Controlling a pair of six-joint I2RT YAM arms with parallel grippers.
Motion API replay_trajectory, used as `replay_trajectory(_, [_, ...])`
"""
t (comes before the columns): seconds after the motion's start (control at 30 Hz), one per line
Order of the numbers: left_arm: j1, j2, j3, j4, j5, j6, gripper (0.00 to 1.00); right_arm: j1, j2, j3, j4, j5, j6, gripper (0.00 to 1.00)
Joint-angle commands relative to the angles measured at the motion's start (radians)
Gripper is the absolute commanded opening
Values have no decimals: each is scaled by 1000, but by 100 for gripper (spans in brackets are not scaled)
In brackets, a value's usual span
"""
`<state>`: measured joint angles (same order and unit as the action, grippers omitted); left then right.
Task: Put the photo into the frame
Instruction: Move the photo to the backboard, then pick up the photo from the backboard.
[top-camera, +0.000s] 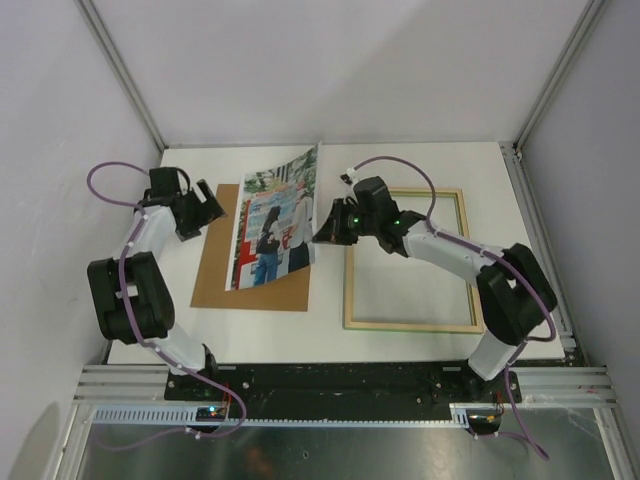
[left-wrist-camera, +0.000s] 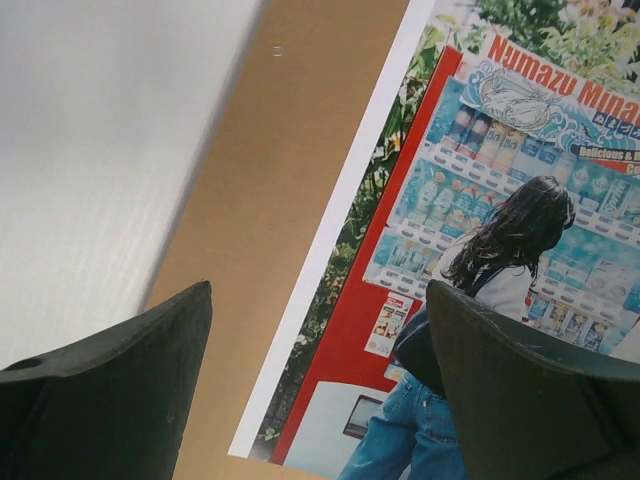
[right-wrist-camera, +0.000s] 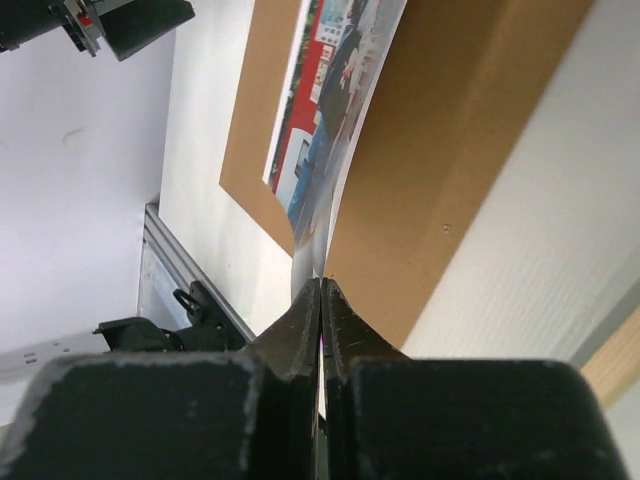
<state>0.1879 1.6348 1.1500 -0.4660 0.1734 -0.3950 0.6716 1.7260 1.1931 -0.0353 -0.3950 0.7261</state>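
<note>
Photo (top-camera: 278, 215) first, from where I stand: its 3 o'clock edge is pinched by the right gripper (top-camera: 318, 232), whose two fingers are pressed tight together on the paper. In the right wrist view the sheet runs straight into the seam between them. That side of the photo is lifted off the surface and the print bows upward, its far corner standing up toward 12 o'clock. The opposite, 9 o'clock side rests on the brown backing board (top-camera: 215, 272), white margin against the brown, as the left wrist view shows.

The board lies flat on the white table (top-camera: 420, 165), sticking out past the photo at 9 o'clock and at 6 o'clock.

At 9 o'clock of the photo the left gripper (top-camera: 208, 208) hangs above the board's left part. Its fingers are spread wide with nothing between them, and they touch neither print nor board as far as I can see.

At 3 o'clock of the board, just beyond the right gripper, the frame (top-camera: 405, 325) lies flat with its pale wood side up. Inside it is only bare table; the photo is outside it, apart from its left rail.
</note>
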Motion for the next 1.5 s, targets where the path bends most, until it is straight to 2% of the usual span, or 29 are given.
replay_trajectory(0.0, [-56,-71,-8,10,51,-57,92,-14,-96,-23,-130,56,-61,0])
replay_trajectory(0.3, [-261,-72,-22,44,73,-108,92,-150,-319,-255,-229,89,-120,0])
replay_trajectory(0.5, [-367,-9,18,56,66,-119,91,-196,-452,-437,-246,72,-139,0])
replay_trajectory(0.57, [-403,17,23,62,61,-119,91,-208,-482,-490,-242,78,-143,13])
replay_trajectory(0.7, [-462,63,26,78,56,-127,91,-263,-513,-580,-214,60,-145,45])
replay_trajectory(0.77, [-482,80,30,83,55,-129,91,-288,-517,-596,-208,61,-153,52])
replay_trajectory(0.93, [-509,103,34,87,49,-123,90,-336,-489,-620,-176,57,-170,59])
replay_trajectory(1.17, [-532,130,31,88,47,-113,88,-362,-423,-656,-31,-48,-130,64])
replay_trajectory(1.47, [-554,156,31,89,40,-112,84,-362,-328,-676,178,-93,-48,65])
